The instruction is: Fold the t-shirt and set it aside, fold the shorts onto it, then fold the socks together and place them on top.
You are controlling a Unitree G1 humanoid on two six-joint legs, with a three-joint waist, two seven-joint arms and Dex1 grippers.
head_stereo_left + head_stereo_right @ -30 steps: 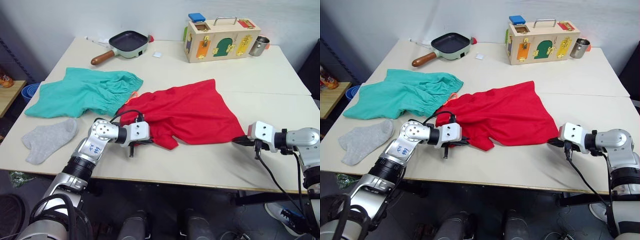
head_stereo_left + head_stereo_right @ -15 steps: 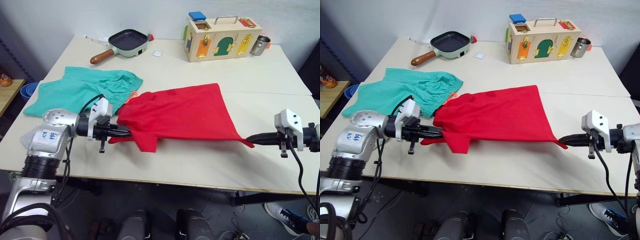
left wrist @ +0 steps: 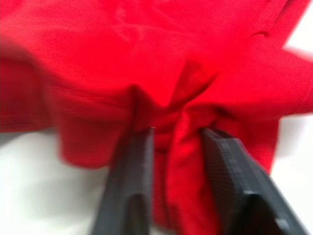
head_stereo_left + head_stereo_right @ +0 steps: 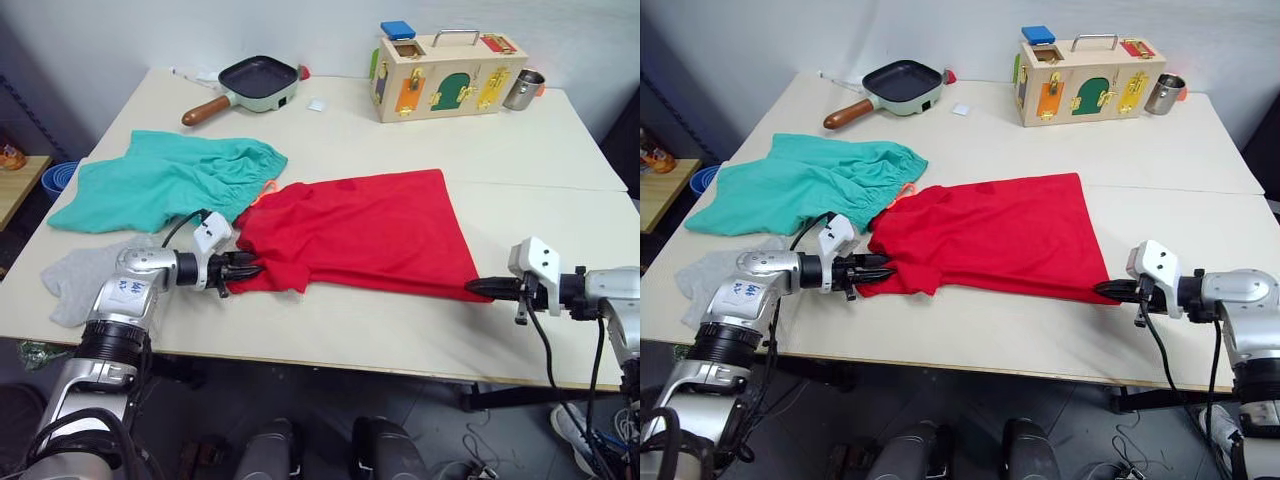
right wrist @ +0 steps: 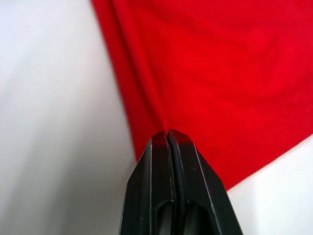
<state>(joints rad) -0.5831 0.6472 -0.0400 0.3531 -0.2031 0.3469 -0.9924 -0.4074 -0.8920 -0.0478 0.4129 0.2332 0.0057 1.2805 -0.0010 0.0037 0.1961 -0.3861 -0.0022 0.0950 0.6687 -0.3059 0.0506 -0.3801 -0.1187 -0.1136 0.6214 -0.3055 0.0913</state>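
The t-shirt (image 4: 365,232) lies spread flat mid-table (image 4: 560,150), beside the shorts (image 4: 165,180). The left gripper (image 4: 252,271) is opening around bunched cloth at its left end; the right gripper (image 4: 474,288) is clamped on its right corner. One sock (image 4: 70,280) lies near the left arm.

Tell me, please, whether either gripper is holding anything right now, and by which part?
Only the right gripper holds the t-shirt. The left gripper is opening around bunched cloth at its near left corner; the right gripper is shut on its near right corner.
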